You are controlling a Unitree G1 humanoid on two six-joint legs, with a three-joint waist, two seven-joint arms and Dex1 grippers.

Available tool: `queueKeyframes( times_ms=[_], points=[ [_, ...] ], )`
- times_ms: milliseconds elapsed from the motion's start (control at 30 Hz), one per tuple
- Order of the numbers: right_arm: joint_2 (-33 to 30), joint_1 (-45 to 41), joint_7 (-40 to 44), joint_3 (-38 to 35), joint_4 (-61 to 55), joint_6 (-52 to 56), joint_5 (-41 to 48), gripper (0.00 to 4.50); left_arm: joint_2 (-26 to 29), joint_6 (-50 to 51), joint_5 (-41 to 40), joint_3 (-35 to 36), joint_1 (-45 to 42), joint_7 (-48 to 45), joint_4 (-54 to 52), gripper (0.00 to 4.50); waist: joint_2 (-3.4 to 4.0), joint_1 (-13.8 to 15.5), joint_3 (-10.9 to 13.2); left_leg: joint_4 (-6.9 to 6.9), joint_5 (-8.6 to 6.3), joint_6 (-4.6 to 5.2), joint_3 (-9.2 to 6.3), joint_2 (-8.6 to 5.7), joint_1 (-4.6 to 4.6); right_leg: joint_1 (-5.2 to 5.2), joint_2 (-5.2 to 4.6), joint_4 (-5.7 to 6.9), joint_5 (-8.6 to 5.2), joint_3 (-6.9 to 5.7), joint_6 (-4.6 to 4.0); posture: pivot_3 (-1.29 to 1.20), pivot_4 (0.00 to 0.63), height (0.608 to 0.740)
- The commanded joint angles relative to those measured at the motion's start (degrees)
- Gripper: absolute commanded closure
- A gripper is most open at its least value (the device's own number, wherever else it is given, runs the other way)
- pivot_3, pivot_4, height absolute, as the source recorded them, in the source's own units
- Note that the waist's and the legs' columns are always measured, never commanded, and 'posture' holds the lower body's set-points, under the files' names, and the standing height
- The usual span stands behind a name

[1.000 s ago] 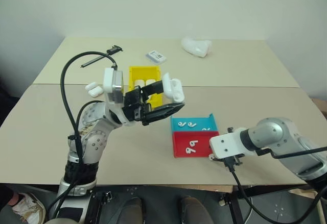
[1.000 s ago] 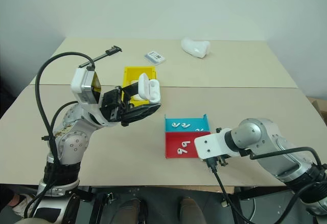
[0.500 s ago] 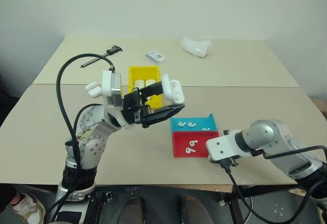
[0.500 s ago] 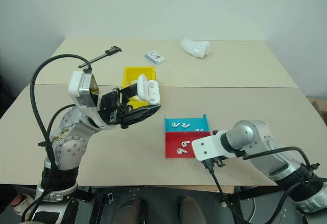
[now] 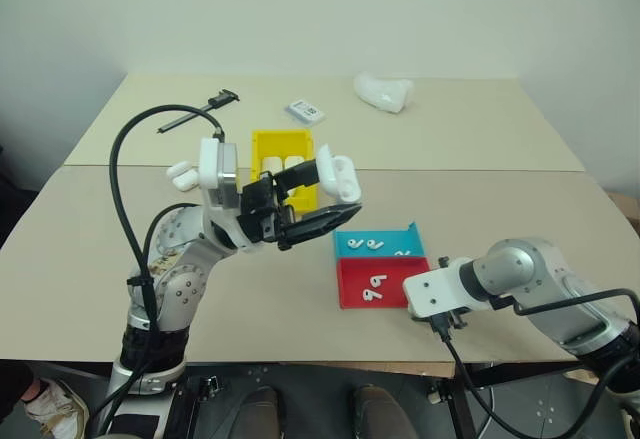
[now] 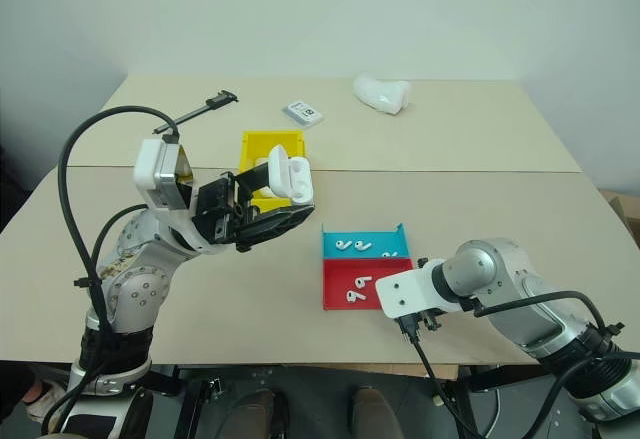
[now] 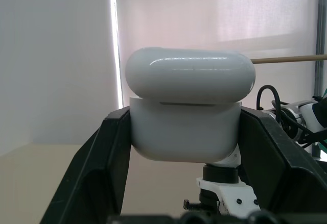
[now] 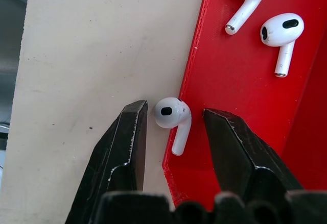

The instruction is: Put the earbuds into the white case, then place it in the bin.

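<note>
Fingers of my right gripper [image 8: 171, 127] are standing apart, straddling one earbud [image 8: 172, 117] at the red tray's [image 8: 240, 96] edge without squeezing it. I'm holding the white case [image 7: 186, 109] clamped in my left gripper [image 5: 322, 197], raised above the table [image 5: 480, 129] just in front of the yellow bin [image 5: 268, 144].

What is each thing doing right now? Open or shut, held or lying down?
Case: held up off the table in the left gripper, lid open.
Left gripper: shut on the case.
Right gripper: jaws open, one on each side of an earbud.
That earbud: lying at the red tray's edge, not gripped.
Blue tray: holds earbuds.
Bin: on the table, white things inside.
</note>
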Motion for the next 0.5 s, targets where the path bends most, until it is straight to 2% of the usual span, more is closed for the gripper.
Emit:
queueKeyframes(
  times_ms=[33,133,333,500],
  points=[
    [0.3,0.7,-0.2,-0.6,-0.3,-0.9,-0.6,2.90,0.3,-0.9,-0.9,0.5,-0.5,0.1,-2.2,1.70,0.00,0.0,0.0,0.00,0.00,0.00,0.00,0.00,0.00,0.00,0.00,0.00,0.00,0.00,0.00,0.00,0.150,0.740],
    [0.4,0.9,-0.2,-0.7,-0.2,-1.1,-0.6,3.86,0.3,-0.9,-0.9,0.5,-0.5,0.1,-2.2,1.70,0.00,0.0,0.0,0.00,0.00,0.00,0.00,0.00,0.00,0.01,0.00,0.00,0.00,0.00,0.00,0.00,0.150,0.740],
    [0.5,1.4,-0.1,-1.2,-0.6,-1.0,-0.4,3.91,0.3,-0.8,-1.0,0.6,-0.6,0.2,-2.0,1.70,0.00,0.0,0.0,0.00,0.00,0.00,0.00,0.00,0.00,0.01,0.00,0.00,0.00,-0.01,0.00,0.00,0.150,0.740],
    [0.5,2.1,0.1,-5.4,-2.6,1.7,3.8,3.91,0.4,-0.6,-1.4,0.7,-0.7,0.0,-1.8,1.70,0.00,0.1,0.0,0.00,0.00,0.00,0.00,0.00,-0.01,0.01,0.00,-0.01,0.00,-0.01,0.00,0.00,0.150,0.740]
  ],
)
